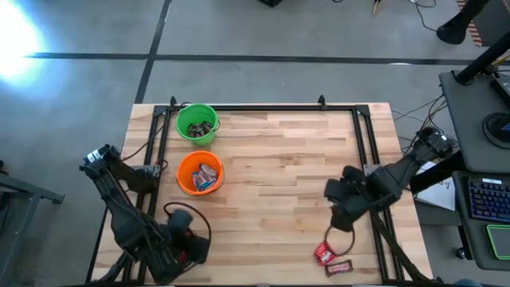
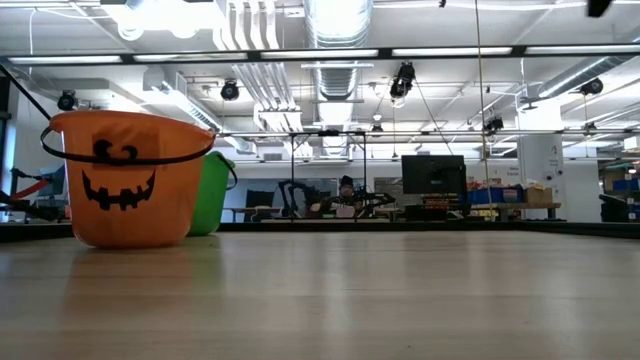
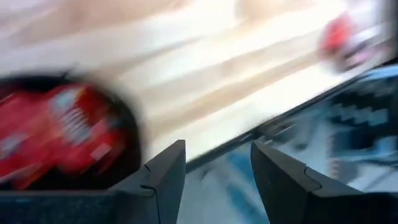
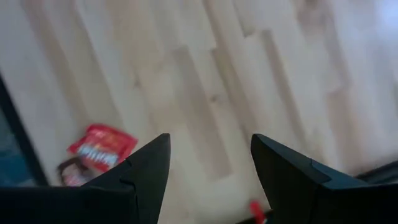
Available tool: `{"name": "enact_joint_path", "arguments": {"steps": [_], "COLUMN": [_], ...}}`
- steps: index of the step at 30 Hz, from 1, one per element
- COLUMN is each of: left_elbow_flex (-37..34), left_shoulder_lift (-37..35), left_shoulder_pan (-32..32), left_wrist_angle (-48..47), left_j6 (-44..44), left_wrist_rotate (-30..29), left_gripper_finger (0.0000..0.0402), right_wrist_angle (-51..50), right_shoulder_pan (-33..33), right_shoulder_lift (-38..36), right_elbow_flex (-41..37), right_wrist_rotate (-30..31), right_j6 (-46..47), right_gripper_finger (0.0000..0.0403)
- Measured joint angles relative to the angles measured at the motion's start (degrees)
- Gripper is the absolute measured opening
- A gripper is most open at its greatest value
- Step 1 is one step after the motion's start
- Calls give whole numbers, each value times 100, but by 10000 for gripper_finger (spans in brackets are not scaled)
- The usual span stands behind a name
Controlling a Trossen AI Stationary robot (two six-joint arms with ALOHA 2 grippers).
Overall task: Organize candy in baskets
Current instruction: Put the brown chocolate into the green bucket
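The left tool point(image 1: 185, 239) sits at the lower left of the high view, the right tool point(image 1: 341, 209) at the lower right above two glossy wrapped candies point(image 1: 325, 254). The round green basket point(image 1: 196, 123) and orange basket point(image 1: 198, 173) hold sweets on the pale wooden surface point(image 1: 279, 159).

In the low view, the orange plastic basket point(image 2: 125, 178) has a black face.

In the left wrist view, the fingers point(image 3: 165, 180) stand apart, empty, beside blurred red wrappers point(image 3: 59, 134).

In the right wrist view, the fingers point(image 4: 146, 171) are wide, and a red candy point(image 4: 102, 148) lies between them and the surface edge.

Overhead and table-level views, both on the orange basket point(image 1: 198, 174).
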Motion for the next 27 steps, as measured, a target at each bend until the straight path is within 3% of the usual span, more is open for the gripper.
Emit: {"name": "enact_joint_path", "arguments": {"steps": [3, 5, 14, 22, 27], "left_elbow_flex": [0, 2, 2, 2, 2], "left_shoulder_lift": [68, 169, 726, 960, 1028], "left_shoulder_pan": [44, 124, 578, 693, 694], "left_wrist_angle": [348, 579, 1554, 2130, 2304], "left_j6": [234, 520, 1899, 2367, 2424], "left_wrist_rotate": [-938, -1234, -1259, -1271, -1271], "left_gripper_finger": [164, 164, 165, 165, 165], "right_wrist_angle": [-42, -40, 328, 294, 298], "right_shoulder_pan": [384, 653, 1789, 2220, 2332], "right_shoulder_lift": [3, 41, 619, 1531, 1930], "right_elbow_flex": [-2, -2, -35, -39, -50], "right_wrist_rotate": [-92, -186, -409, -1297, -1468], "right_j6": [638, 1121, 2659, 2645, 2412], "right_gripper_finger": [219, 219, 219, 219, 219]}}
